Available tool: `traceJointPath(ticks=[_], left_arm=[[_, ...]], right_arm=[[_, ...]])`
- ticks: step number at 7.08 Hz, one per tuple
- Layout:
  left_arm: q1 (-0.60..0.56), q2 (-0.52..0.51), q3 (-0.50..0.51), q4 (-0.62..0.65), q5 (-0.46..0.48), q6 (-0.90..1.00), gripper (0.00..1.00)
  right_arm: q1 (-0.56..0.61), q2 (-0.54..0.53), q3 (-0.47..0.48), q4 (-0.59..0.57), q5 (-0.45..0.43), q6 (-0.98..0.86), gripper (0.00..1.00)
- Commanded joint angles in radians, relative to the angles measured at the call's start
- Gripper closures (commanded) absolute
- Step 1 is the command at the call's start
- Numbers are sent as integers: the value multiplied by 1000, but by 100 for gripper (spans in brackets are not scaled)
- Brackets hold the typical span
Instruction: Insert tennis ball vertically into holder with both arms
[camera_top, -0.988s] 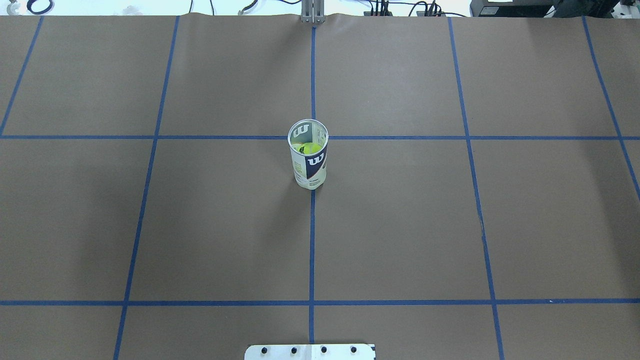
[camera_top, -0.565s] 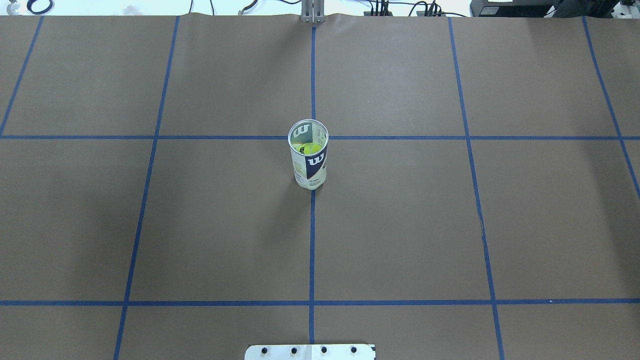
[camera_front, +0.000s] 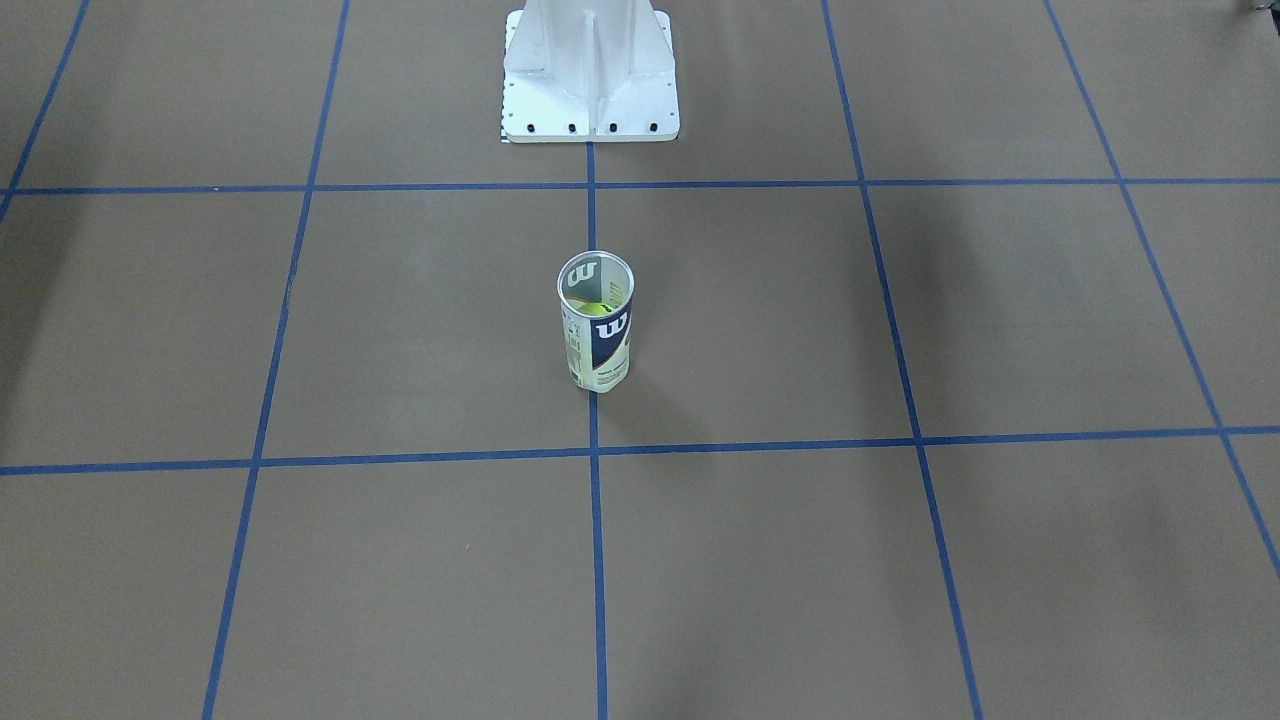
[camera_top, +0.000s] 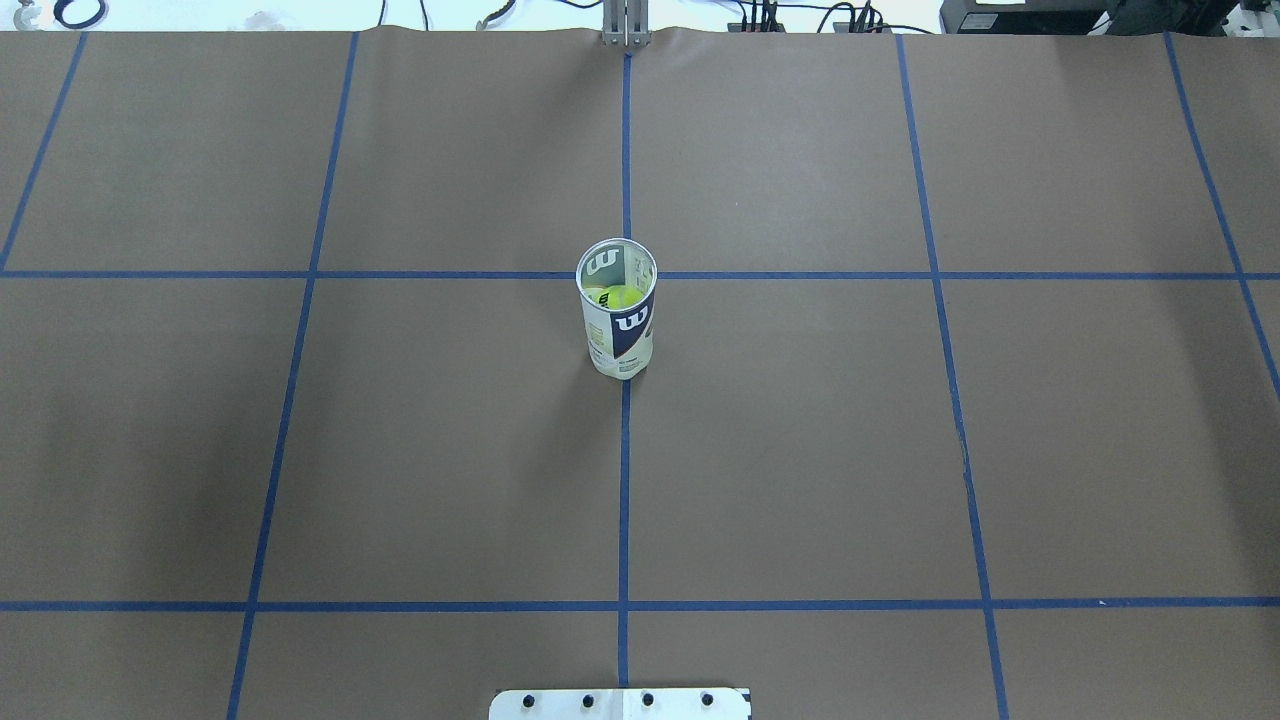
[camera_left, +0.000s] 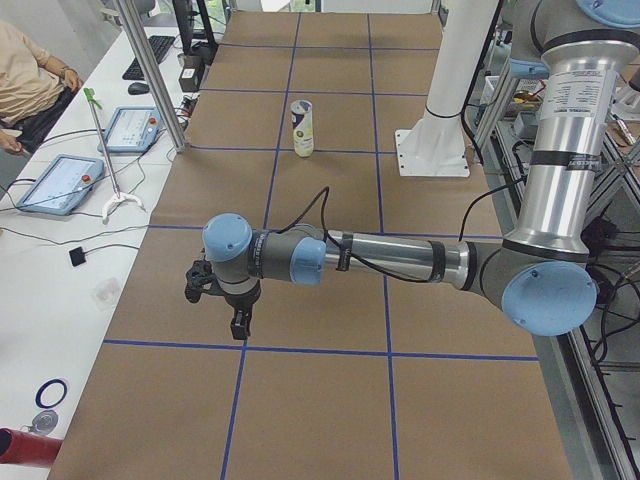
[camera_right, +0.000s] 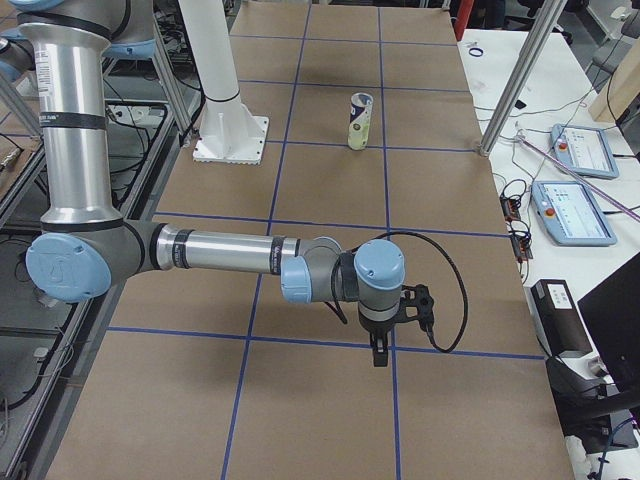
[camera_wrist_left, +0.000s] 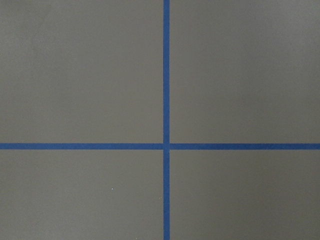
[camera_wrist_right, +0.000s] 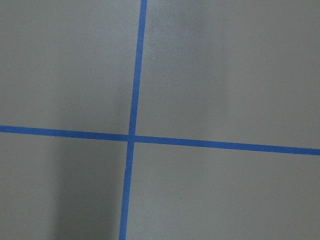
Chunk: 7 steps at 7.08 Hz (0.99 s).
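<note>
The holder (camera_top: 619, 325), a clear can with a white and navy W label, stands upright at the table's centre; it also shows in the front view (camera_front: 596, 325) and both side views (camera_left: 302, 127) (camera_right: 359, 120). The tennis ball (camera_top: 621, 296) sits inside the can, seen through the open top, and shows in the front view (camera_front: 600, 309). My left gripper (camera_left: 238, 322) hangs over the table far from the can, in the left side view only. My right gripper (camera_right: 379, 350) hangs likewise far from the can, in the right side view only. I cannot tell whether either is open or shut.
The brown table (camera_top: 800, 450) carries a blue tape grid. The white pedestal base (camera_front: 590, 70) stands at the robot's edge. Tablets (camera_left: 60, 185) and cables lie on side benches; a seated person (camera_left: 30, 85) is at the left bench. Both wrist views show only tape crossings (camera_wrist_left: 166, 146) (camera_wrist_right: 131, 137).
</note>
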<state>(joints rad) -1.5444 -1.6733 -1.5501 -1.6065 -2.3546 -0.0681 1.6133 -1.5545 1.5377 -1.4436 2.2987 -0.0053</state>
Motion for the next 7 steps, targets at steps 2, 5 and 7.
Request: traceJointPath(ticks=[2, 5, 7], left_arm=[[7, 53, -10, -32, 63, 25, 1], [9, 63, -11, -107, 63, 25, 0], [9, 63, -12, -121, 63, 25, 1]], right_arm=[[-6, -7, 1, -9, -1, 4, 1], [-12, -10, -1, -3, 1, 5, 0], [-13, -9, -1, -1, 1, 7, 0]])
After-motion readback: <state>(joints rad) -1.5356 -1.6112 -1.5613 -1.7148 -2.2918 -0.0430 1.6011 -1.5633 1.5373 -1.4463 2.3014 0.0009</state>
